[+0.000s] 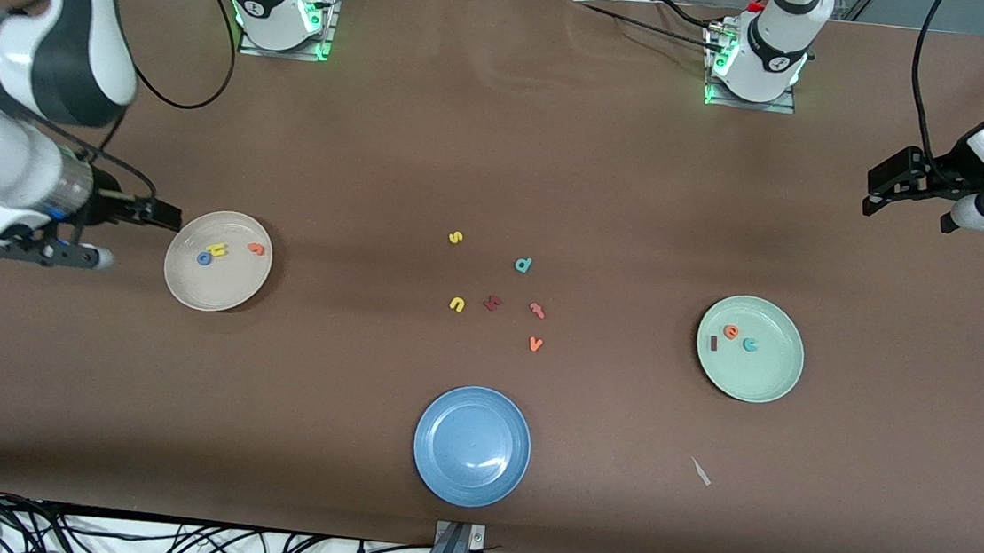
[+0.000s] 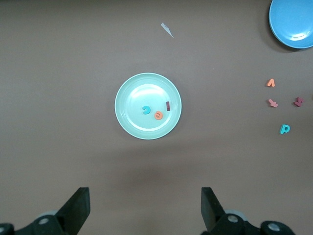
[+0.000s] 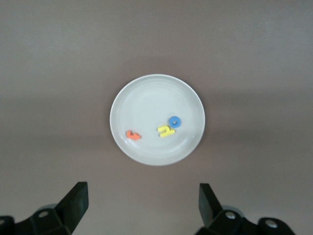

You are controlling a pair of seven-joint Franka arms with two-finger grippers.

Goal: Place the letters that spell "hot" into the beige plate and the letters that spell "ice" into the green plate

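While apart, letters in beige plate.

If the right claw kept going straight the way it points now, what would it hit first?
Probably the beige plate, which lies straight ahead of the open right claw; it holds three letters.

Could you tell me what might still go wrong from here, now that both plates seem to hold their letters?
1. The yellow h and blue o touch in the beige plate; the open right gripper is well above its rim and could nudge it only if the arm comes down.
2. Leftover letters such as the pinkish-red t and teal d remain on the table; an extra pick would spoil a word.
3. The open left gripper waits, away from the green plate.
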